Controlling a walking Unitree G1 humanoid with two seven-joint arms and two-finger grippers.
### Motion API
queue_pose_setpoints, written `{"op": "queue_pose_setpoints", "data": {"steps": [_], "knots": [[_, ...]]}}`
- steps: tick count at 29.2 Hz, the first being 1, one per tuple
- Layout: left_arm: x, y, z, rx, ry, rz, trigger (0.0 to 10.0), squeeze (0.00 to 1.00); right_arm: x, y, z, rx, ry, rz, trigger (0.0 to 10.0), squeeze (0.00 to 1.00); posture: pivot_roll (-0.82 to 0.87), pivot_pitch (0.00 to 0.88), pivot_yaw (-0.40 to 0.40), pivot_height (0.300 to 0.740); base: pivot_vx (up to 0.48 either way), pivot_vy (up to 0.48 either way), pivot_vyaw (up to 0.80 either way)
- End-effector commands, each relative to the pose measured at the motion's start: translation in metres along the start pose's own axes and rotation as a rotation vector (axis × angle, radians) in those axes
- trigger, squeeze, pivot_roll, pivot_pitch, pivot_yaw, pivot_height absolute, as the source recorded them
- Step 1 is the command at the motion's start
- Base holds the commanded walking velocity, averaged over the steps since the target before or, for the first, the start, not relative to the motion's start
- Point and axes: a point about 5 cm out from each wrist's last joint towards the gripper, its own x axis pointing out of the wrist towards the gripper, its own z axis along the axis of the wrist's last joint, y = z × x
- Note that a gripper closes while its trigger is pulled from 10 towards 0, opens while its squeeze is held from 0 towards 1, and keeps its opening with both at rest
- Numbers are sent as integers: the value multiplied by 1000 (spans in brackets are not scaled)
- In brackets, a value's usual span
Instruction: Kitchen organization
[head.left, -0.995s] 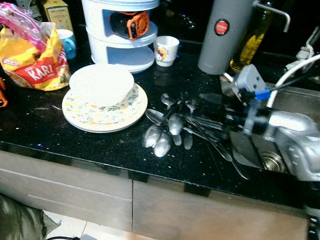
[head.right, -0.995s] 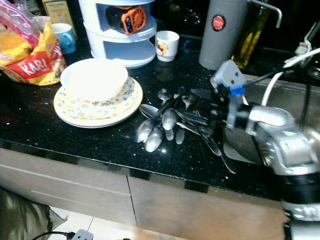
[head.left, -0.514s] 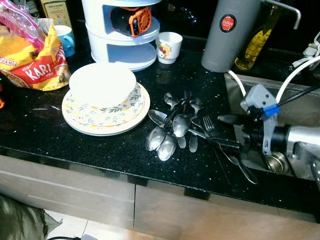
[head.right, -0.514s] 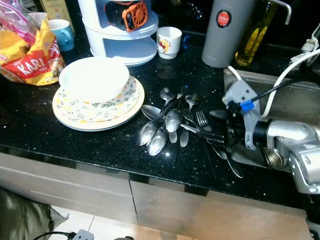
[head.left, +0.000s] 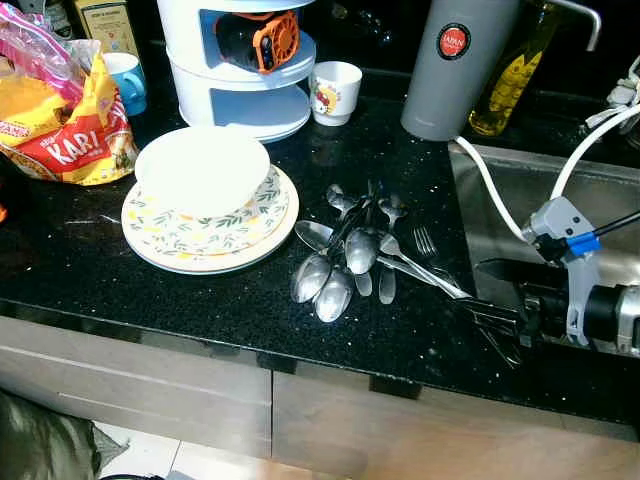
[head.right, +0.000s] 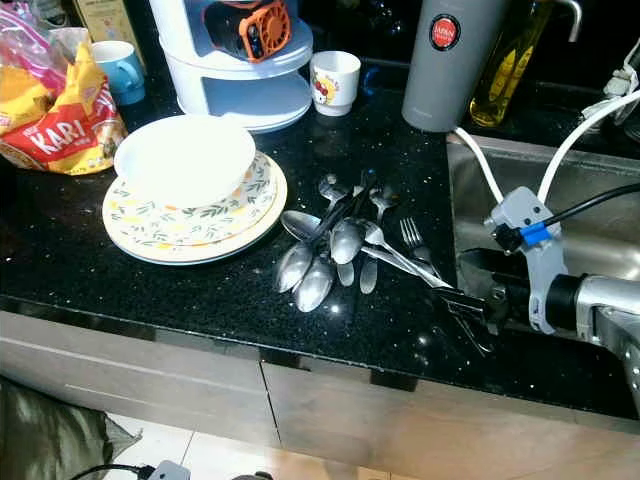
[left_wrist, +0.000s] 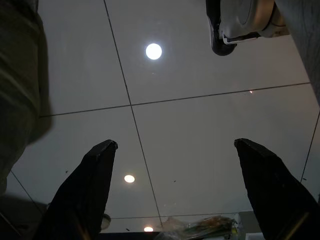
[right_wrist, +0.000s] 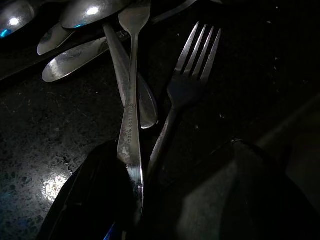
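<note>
Little looks done: the cutlery (head.left: 350, 255) lies heaped mid-surface (head.left: 200, 300) beside the plates (head.left: 210, 215), the right hand (head.left: 497, 320) open around handle ends, the left hand (left_wrist: 175, 195) spread wide, idle.

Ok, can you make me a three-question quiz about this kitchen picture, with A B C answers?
1. Where does the white bowl sit?
A. on the flowered plates
B. in the sink
C. on the floor

2. What colour is the mug behind the snack bag?
A. red
B. blue
C. black

3. How is the left pincer?
A. shut on a spoon
B. shut on a cup
C. open, holding nothing

Answers:
1 A, the bowl rests on top of the stacked plates.
2 B, the mug is light blue.
3 C, its two black fingers stand wide apart over bare floor tiles.
</note>
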Motion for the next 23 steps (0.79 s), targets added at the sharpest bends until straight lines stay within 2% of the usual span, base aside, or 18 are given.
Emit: {"op": "queue_pose_setpoints", "data": {"steps": [1, 8, 9, 11, 12, 13, 14, 15, 23], "knots": [[0, -3, -7, 2, 22, -11, 10000, 0, -1, 3, -5, 23, 25, 8, 10000, 0, -27, 102, -28, 740, 0, 0, 0], [0, -4, -4, 6, 18, -12, 10000, 0, 9, 10, -10, 78, 3, 53, 10000, 0, -21, 97, -31, 740, 0, 0, 0], [0, -3, -4, 6, 17, -12, 10000, 0, 11, 12, -11, 93, 0, 61, 9176, 0, -19, 96, -33, 740, 0, 0, 0], [0, -3, -4, 6, 17, -12, 10000, 0, 11, 12, -11, 93, 0, 61, 9176, 0, -19, 96, -33, 740, 0, 0, 0], [0, -3, -4, 6, 17, -11, 10000, 0, 13, 12, -11, 113, -5, 69, 4157, 0, -18, 93, -35, 740, 0, 0, 0], [0, -3, -4, 6, 17, -10, 10000, 0, 14, 13, -11, 128, -8, 73, 4157, 0, -18, 92, -35, 740, 0, 0, 0], [0, -3, -4, 5, 17, -10, 10000, 0, 15, 13, -11, 138, -8, 76, 1765, 0, -20, 91, -36, 740, 0, 0, 0], [0, -3, -4, 5, 17, -10, 10000, 0, 15, 14, -11, 143, -4, 76, 0, 0, -20, 91, -36, 740, 0, 0, 0], [0, -3, -3, 7, 13, -14, 10000, 0, 16, 15, -10, 148, 2, 85, 0, 0, -22, 92, -38, 740, 0, 0, 0]]}}
